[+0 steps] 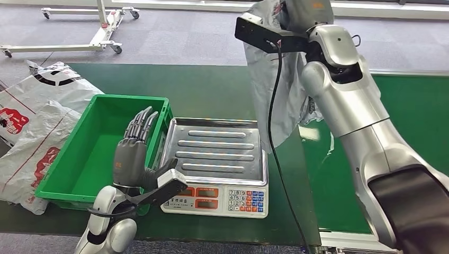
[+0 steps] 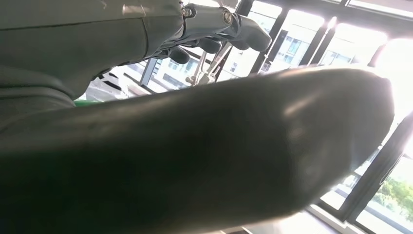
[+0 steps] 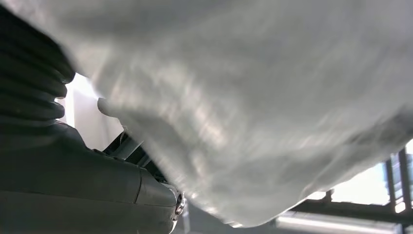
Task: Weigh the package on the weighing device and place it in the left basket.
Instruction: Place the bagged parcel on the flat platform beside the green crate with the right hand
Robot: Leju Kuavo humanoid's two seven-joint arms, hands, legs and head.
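Observation:
A grey plastic package (image 1: 275, 90) hangs high over the green table, just right of the scale, held up by my right hand (image 1: 296, 13) at the top of the head view. The same package (image 3: 253, 107) drapes across the right wrist view, over my right hand (image 3: 73, 185). The scale (image 1: 217, 164) has a bare steel pan and a keypad front. The green basket (image 1: 87, 153) stands to its left with nothing inside. My left hand (image 1: 135, 151) is raised between basket and scale, fingers straight and apart, holding nothing. Its thumb (image 2: 204, 156) looms large in the left wrist view.
Several white and grey mail bags (image 1: 37, 116) lie piled left of the basket. The green table (image 1: 413, 137) stretches to the right of the scale. A white wheeled frame (image 1: 100, 32) stands on the floor beyond the table.

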